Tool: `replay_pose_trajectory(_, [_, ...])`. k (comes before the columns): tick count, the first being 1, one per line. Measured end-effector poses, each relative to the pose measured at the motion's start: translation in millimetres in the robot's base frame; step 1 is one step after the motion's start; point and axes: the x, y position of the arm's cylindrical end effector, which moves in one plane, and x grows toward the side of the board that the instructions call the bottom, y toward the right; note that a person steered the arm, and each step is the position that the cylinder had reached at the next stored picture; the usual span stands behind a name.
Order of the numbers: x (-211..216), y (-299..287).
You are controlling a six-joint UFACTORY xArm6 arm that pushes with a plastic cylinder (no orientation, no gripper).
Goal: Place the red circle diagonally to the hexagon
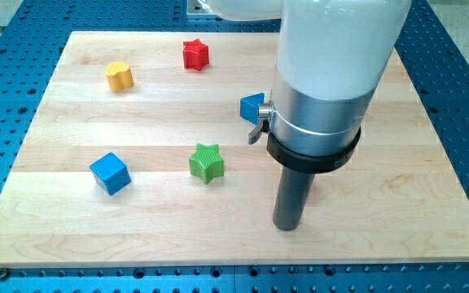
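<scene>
My tip point(287, 227) rests on the wooden board point(72, 244) at the lower middle-right. It stands right of the green star point(207, 162) and well apart from it. No red circle and no hexagon show; the wide white and silver arm body point(326, 73) hides a large part of the board's right half. A blue block point(252, 107) peeks out at the arm's left edge, above my tip; its shape cannot be made out.
A red star point(195, 54) lies near the top edge. A yellow rounded block point(119, 76) sits at the upper left. A blue cube point(109, 172) lies at the lower left. Blue perforated table point(6, 89) surrounds the board.
</scene>
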Motion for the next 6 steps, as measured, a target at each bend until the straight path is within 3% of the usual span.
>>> replay_pose_trajectory(1, [-28.4, -21.5])
replay_pose_trajectory(2, [-69.6, 8.4])
replay_pose_trajectory(3, [-81.4, 41.2])
replay_pose_trajectory(4, [-54.0, 36.7])
replay_pose_trajectory(6, [-96.0, 81.5])
